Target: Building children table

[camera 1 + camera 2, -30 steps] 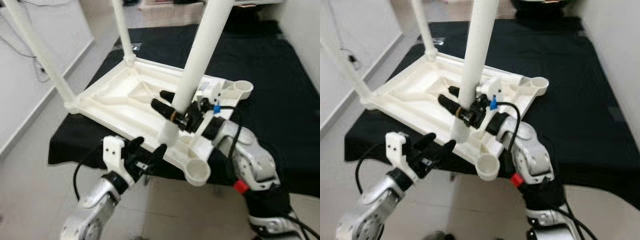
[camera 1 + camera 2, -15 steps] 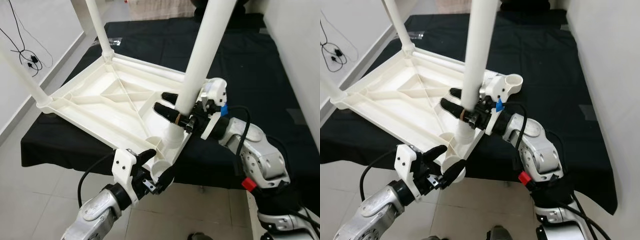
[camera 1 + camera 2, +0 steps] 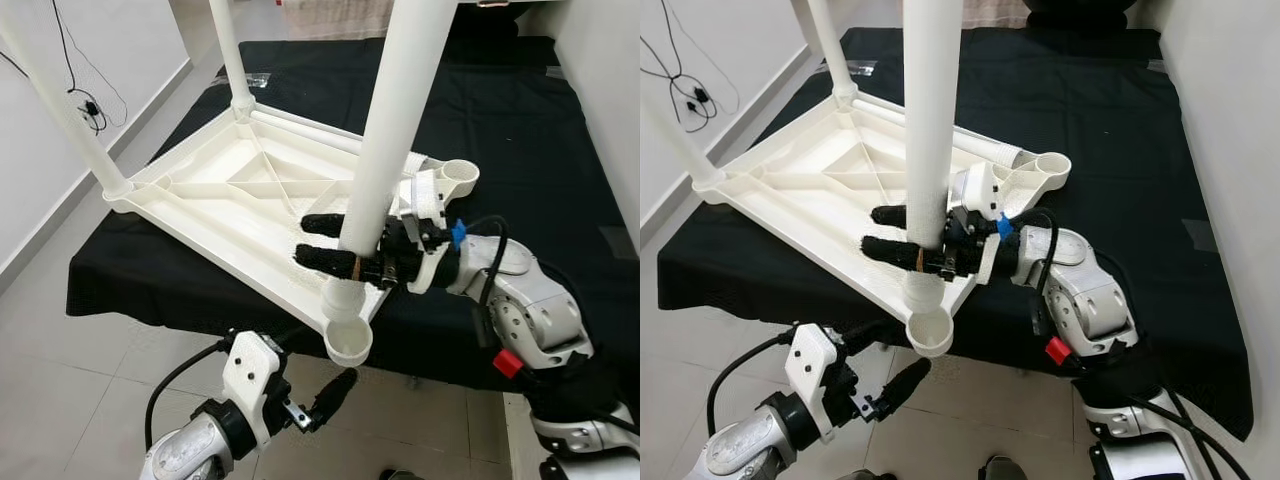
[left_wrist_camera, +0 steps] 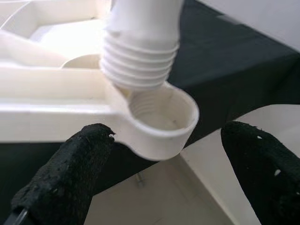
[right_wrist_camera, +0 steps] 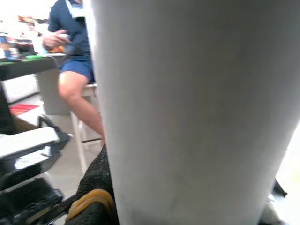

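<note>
One upright leg (image 3: 392, 130) clamped by right gripper (image 3: 330, 242), threads seemingly above socket (image 4: 161, 117); left gripper (image 4: 164, 183) open.

White moulded plastic tabletop (image 3: 215, 200), smooth with a slight sheen, ribbed on its underside. White plastic leg (image 3: 390, 140), smooth and faintly glossy; its threaded end (image 4: 140, 61) shows ridged plastic above a smooth threaded socket (image 4: 159, 117). Black cloth (image 3: 520, 130), matt, covers the support beneath. Gripper fingers (image 4: 65, 173), black, rough and grainy, matt. Right arm shell (image 3: 530, 305), silver, smooth, satin. Floor tiles (image 3: 60, 330), pale and glossy.
</note>
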`<state>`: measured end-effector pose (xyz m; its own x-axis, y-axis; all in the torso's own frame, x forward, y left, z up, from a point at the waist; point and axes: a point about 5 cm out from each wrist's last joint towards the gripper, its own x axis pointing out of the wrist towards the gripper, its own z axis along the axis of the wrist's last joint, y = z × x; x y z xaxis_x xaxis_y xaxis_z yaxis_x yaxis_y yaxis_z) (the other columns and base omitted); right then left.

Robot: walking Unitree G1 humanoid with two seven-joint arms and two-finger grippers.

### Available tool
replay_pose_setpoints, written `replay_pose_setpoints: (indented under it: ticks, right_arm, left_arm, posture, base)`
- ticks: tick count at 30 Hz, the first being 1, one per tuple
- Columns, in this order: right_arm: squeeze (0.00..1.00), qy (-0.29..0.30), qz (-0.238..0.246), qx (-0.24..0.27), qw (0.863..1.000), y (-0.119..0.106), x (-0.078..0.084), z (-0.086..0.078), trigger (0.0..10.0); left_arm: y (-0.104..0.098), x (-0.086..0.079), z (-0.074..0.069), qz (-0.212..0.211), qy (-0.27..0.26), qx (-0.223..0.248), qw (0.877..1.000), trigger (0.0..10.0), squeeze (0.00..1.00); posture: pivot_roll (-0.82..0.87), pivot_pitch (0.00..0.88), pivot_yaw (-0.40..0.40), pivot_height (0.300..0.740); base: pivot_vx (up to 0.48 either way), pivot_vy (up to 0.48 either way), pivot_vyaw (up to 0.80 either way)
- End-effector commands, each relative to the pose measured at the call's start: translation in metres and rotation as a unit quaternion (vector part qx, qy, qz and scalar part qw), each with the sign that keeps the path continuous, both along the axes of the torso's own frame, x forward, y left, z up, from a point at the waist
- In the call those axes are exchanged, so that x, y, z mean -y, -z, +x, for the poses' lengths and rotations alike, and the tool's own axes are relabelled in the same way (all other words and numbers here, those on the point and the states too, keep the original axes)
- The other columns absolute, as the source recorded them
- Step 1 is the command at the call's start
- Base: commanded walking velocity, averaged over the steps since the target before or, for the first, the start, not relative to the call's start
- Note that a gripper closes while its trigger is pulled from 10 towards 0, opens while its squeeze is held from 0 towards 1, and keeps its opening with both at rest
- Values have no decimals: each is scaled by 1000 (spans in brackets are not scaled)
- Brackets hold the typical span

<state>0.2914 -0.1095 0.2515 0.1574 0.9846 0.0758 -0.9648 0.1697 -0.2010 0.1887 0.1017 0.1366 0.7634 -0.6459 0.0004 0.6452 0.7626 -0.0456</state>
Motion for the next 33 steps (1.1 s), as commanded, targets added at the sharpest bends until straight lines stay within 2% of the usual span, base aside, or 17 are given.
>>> replay_pose_setpoints:
  ticks: [1, 3, 5, 10, 26, 33]
  right_arm:
    - [0, -28, 7, -1, 1000, -4, -2, -2, 10000]
    - [0, -38, 5, -2, 999, -3, -1, -3, 10000]
    - [0, -78, -18, -12, 997, 3, 4, -11, 10000]
    - [0, -97, -37, -14, 994, 8, 5, -16, 10000]
    - [0, -125, -42, -28, 991, 24, -9, -25, 10000]
    - [0, -111, -46, -25, 992, 28, -10, -20, 10000]
  left_arm:
    - [1, -5, -3, 5, -23, 4, 1000, 10000, 0]
    - [2, -8, -4, 5, -32, 2, 999, 10000, 0]
    - [4, -12, -6, 3, -45, 1, 999, 10000, 0]
    - [7, -15, -12, 13, -41, -2, 999, 10000, 0]
    - [9, -12, -16, 28, -18, 8, 999, 10000, 0]
    - [8, -9, -19, 26, 12, 7, 1000, 10000, 0]
  posture:
    - [12, 171, 61, 740]
    - [13, 170, 61, 740]
    - [18, 171, 64, 740]
    - [21, 174, 71, 740]
    - [24, 174, 72, 740]
    - [35, 187, 69, 740]
  base:
    - [0, 0, 0]
    - [0, 0, 0]
    - [0, 0, 0]
    - [0, 0, 0]
    - [0, 0, 0]
    - [0, 0, 0]
